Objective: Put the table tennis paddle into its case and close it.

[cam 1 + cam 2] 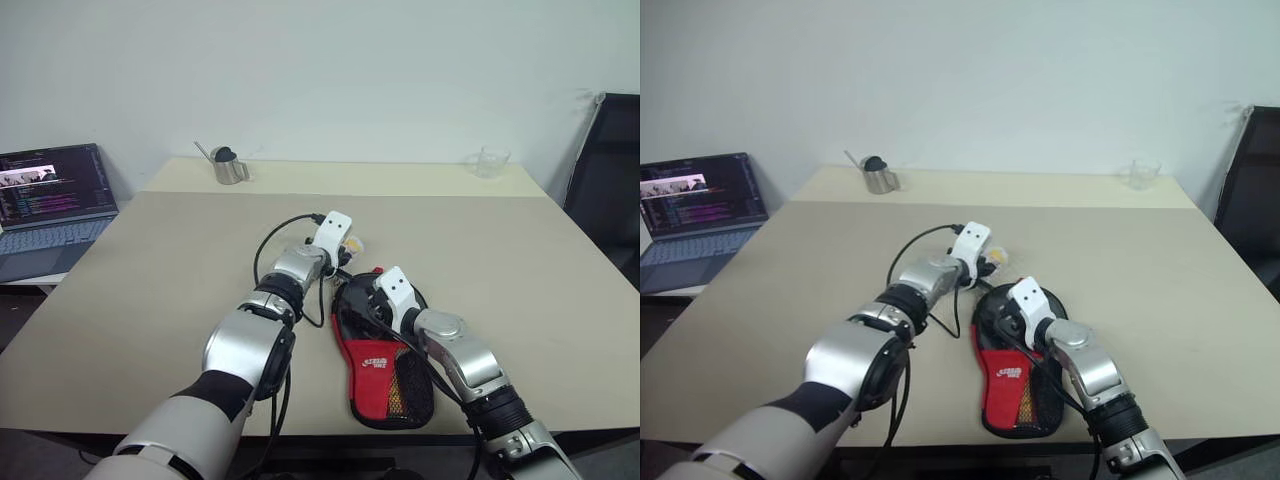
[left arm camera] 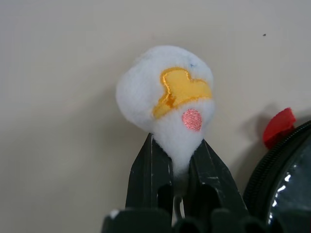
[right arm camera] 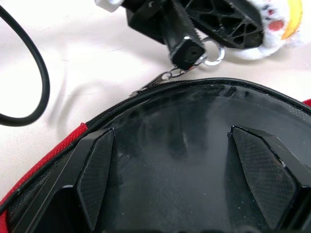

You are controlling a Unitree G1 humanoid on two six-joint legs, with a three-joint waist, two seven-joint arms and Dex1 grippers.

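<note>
Case (image 1: 385, 375) red panel, small white logo (lettering unreadable)

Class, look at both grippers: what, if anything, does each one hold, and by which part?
The left gripper pinches the white plush charm by its narrow lower end. The right gripper is open over the case, its fingers spread on the dark face, gripping nothing.

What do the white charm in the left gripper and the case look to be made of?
Charm: soft plush, judging by its fuzzy white pile with stitched yellow and pink patches; it squashes between the left gripper's fingers. Case: apparently smooth, glossy black plastic and red fabric, with mesh pocket and zip edge.
</note>
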